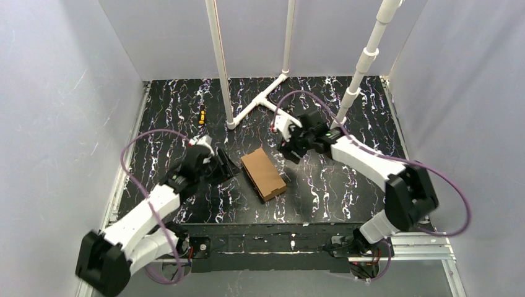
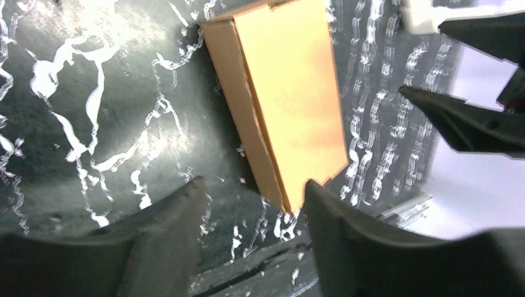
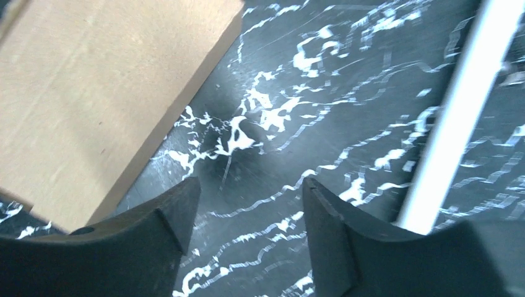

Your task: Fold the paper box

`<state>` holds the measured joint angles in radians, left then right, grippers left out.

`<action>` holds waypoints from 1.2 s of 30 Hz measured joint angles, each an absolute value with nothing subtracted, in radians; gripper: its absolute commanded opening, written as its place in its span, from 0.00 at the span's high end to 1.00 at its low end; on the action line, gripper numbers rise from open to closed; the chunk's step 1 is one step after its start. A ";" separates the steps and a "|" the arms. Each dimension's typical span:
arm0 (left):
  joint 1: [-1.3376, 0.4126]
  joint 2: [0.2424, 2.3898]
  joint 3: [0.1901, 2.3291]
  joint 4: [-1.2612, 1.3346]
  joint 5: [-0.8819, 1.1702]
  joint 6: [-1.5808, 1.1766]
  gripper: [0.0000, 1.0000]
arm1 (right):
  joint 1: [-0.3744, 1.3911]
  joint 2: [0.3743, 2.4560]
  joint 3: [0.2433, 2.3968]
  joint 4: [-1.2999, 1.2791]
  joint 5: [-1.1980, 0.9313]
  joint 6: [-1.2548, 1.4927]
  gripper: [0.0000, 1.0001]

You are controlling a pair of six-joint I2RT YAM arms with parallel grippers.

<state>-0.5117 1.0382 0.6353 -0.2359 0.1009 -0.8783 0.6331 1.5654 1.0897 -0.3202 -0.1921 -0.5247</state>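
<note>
Cardboard folded and set down: on the black, white-veined surface, in front of a white pipe frame, the paper box lay closed between the two arms. It was a squat brown block with its top down and its walls squared, askew to the surface's edges. No loose flap stood up in any view, so the folding looked finished or all but. From where I stood I could not tell whether the last tab was tucked home. The left gripper sat just beside the box's left side, jaws apart and holding nothing, with a box corner just past its fingertips. The right gripper hung near the box's far right corner, jaws likewise parted over bare surface. At most a final press looked to be left. A small yellow-and-black item lay well apart, too small to name.
</note>
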 measured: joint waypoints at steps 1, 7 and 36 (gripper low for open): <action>-0.509 0.966 0.586 -0.213 0.121 -0.886 0.25 | 0.613 1.521 1.085 -0.329 -0.221 -0.541 0.12; -0.504 0.757 0.266 0.031 0.255 -1.053 0.02 | 0.510 1.328 1.032 -0.392 -0.444 -0.622 0.02; -0.617 1.238 0.459 0.241 0.217 -1.142 0.34 | 0.415 1.298 0.768 -0.197 -0.790 -0.447 0.02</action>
